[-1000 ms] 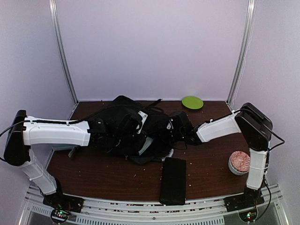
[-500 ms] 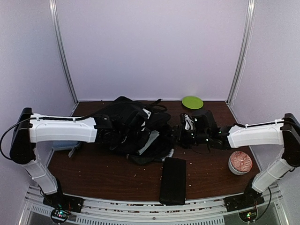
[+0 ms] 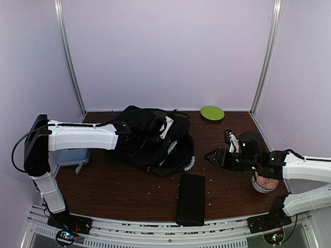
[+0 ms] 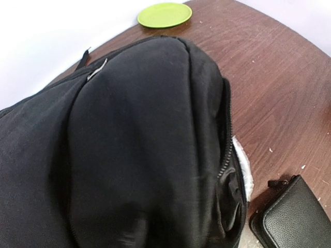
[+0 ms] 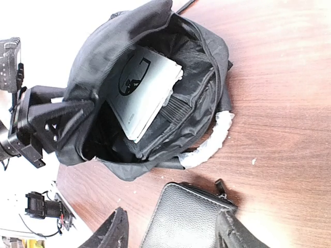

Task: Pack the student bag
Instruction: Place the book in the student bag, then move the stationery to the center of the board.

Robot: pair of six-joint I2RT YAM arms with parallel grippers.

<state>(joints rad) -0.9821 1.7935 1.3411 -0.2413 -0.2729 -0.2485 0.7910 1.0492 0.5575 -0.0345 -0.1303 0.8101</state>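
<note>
Here's the brown wooden surface (image 3: 129,191), speckled with pale crumbs, and the biggest thing on it is the student bag (image 3: 150,142), slumped in a black heap at about 11 o'clock from the middle, well back from the near edge. The right wrist camera looks straight into it: the main zip is undone and the mouth gapes. A strip of pale padding shows at its near rim. The left arm reaches in from 9 o'clock, and the left hand (image 3: 135,140) is pressed right against the bag's fabric. Its fingers are lost in the black folds, so I cannot tell whether it grips or has let go. Over at 4 o'clock the right hand (image 3: 211,155) hangs clear of the bag with its fingers spread apart and nothing between them. A slim black case (image 3: 191,199) lies flat at 6 o'clock, just beside the bag's near rim and running toward the front edge. Inside the bag, a flat white book (image 5: 142,90) with a round black mark leans at a tilt. A blue-grey pouch (image 3: 72,156) sits at 9 o'clock beneath the left arm. A red-patterned bowl (image 3: 265,181) stands at 4 o'clock by the right arm, and a small green plate (image 3: 212,112) rests at 1 o'clock against the back wall.
</note>
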